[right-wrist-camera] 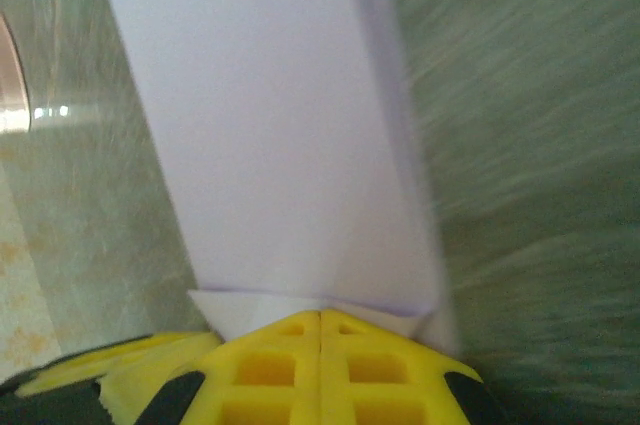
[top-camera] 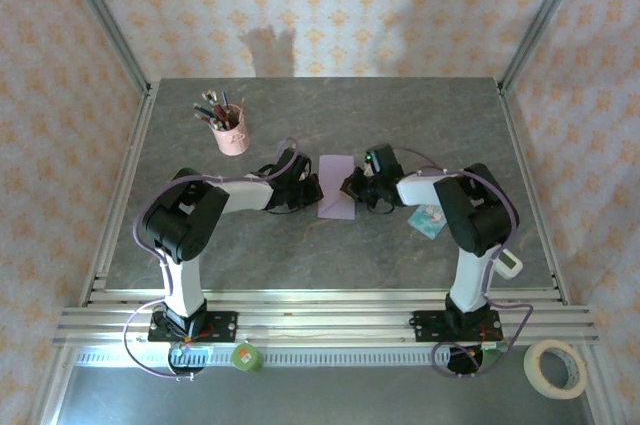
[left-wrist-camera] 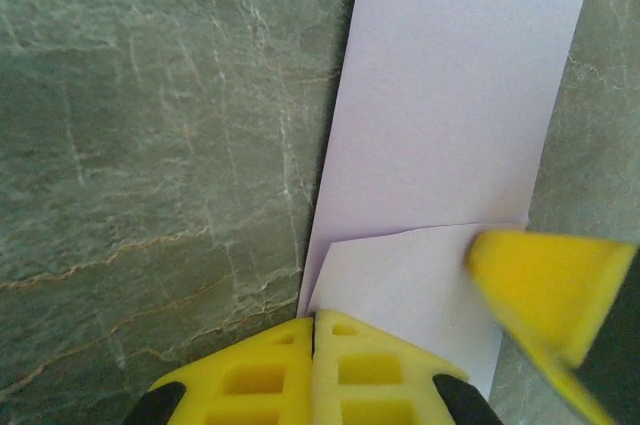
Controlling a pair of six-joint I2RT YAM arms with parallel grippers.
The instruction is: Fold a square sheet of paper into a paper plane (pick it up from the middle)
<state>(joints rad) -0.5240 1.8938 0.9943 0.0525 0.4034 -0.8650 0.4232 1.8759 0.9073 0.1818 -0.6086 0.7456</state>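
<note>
Where the two arms reach toward each other over the middle of the grey stone-patterned table (top-camera: 300, 255), a thin pale lilac sheet of paper (top-camera: 338, 188) lies flat between them. It is folded to a narrow rectangle whose long sides run away from the arm bases. The left gripper (top-camera: 312, 188) sits at the paper's left edge and the right gripper (top-camera: 350, 185) at its right edge, both low at the table surface. From the left wrist, the left gripper's yellow fingers (left-wrist-camera: 360, 375) are pressed together with no gap, their tips at the sheet's edge beside a slanted folded flap, and one yellow finger of the right gripper (left-wrist-camera: 545, 290) juts in over that flap. From the right wrist, that gripper's fingers (right-wrist-camera: 270, 370) are likewise closed tight, tips against a small turned corner of paper; whether any paper is pinched between them I cannot tell. A pink cup of pens (top-camera: 232, 135) stands well apart at back left, and a small teal-and-white packet (top-camera: 428, 220) lies beside the right arm.
</note>
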